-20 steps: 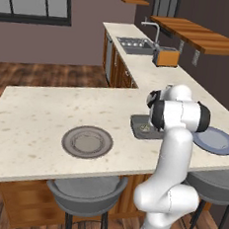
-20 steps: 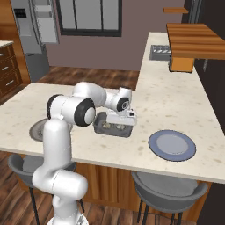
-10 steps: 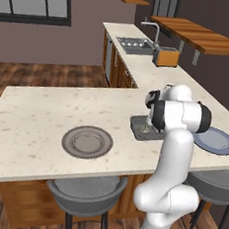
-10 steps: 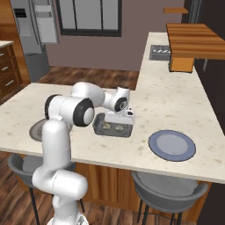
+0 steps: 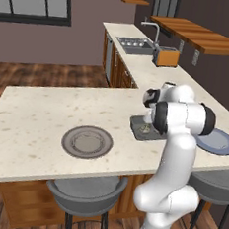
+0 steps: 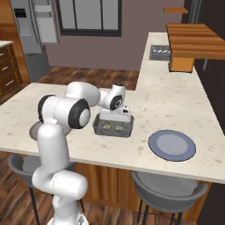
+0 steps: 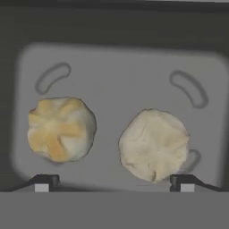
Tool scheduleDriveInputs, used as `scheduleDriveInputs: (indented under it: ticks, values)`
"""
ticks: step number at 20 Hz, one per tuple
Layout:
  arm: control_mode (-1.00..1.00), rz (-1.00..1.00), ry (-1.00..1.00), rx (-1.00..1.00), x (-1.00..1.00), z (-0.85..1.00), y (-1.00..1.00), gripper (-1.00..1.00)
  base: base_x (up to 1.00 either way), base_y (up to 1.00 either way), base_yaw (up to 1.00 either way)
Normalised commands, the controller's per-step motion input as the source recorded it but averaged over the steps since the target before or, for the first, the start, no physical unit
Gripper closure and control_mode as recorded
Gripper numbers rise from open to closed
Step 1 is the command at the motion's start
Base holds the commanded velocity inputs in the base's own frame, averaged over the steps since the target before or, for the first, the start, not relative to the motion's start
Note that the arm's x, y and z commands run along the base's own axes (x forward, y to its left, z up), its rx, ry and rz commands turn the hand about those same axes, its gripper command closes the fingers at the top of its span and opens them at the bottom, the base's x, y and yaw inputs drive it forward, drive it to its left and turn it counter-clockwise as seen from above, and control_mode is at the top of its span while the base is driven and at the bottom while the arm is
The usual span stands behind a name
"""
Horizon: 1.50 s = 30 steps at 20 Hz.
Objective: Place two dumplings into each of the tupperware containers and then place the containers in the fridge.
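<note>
Your end effector [image 7: 114,182] hangs just above the tupperware container [image 7: 120,71], its two fingertips [image 7: 43,182] spread wide with nothing between them. That fits a release: both dumplings sit on the tray floor directly below it, not in the grip.

Left to right in the hand view: one yellowish dumpling [image 7: 61,129] lies just ahead of the left fingertip, and one paler dumpling [image 7: 154,144] lies ahead of the right fingertip. They sit side by side, apart and not touching. That makes two dumplings in this container, so its share looks filled.

From the base views you can count one dark container [image 6: 113,125] on the worktop [image 6: 176,103] under the end effector, one grey round plate [image 5: 87,142] well off to its left, and one blue-grey plate [image 6: 172,145] to its right.

The fridge [image 6: 33,35] stands far across the room.
</note>
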Motion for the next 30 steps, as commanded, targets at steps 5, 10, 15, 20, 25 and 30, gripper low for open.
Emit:
scheduleDriveInputs:
  ticks: [5,10,15,20,25,30]
  values:
    - [-1.00,0.00,0.00,-0.04,-0.42,0.15,0.68,-1.00,0.00,0.00,0.00]
    - [-1.00,0.00,-0.01,-0.01,-0.03,0.02,0.76,-1.00,0.00,0.00,0.00]
    - [-1.00,0.00,0.00,0.00,0.18,-0.02,0.47,-1.00,0.00,0.00,0.00]
    - [-1.00,0.00,0.00,0.00,0.08,-0.17,0.18,-1.00,0.00,0.00,0.00]
    - [-1.00,-0.03,0.00,0.00,0.08,-0.14,0.11,-1.00,0.00,0.00,0.00]
    - [-1.00,-0.01,0.00,0.00,0.02,-0.23,0.17,-1.00,0.00,0.00,0.00]
